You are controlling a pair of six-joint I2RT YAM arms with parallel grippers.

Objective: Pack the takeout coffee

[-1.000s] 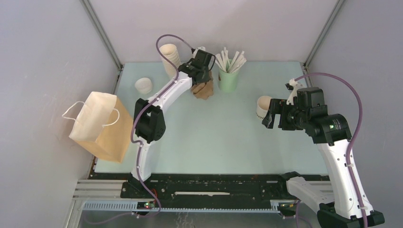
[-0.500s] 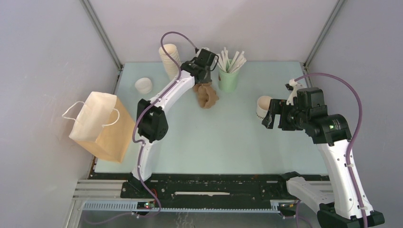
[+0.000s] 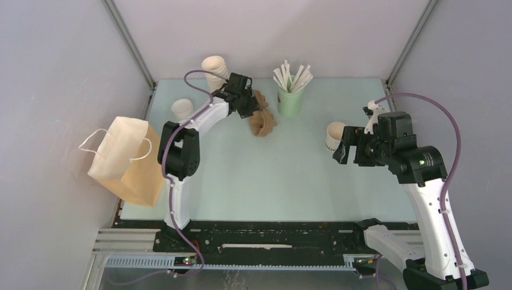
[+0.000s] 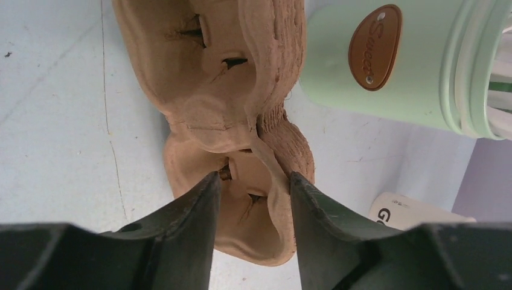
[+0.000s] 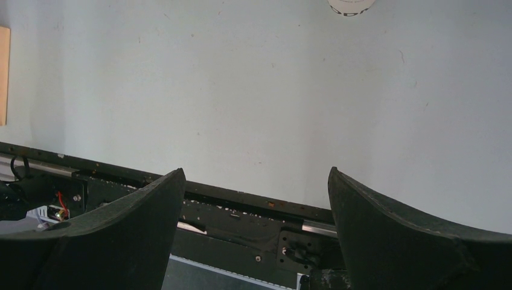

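Checking now: your left fingers (image 4: 196, 208) sit parted astride one end of the brown pulp carrier (image 4: 205, 78), nothing pinched; it lies on the tabletop (image 3: 290, 175) beside the green cup of sticks (image 3: 290, 99). Your right fingers (image 5: 142, 208) are spread wide and empty, the paper cup (image 3: 334, 134) stands upright just beyond them, and the white lid (image 3: 182, 109) sits far left near the bag (image 3: 130, 160)
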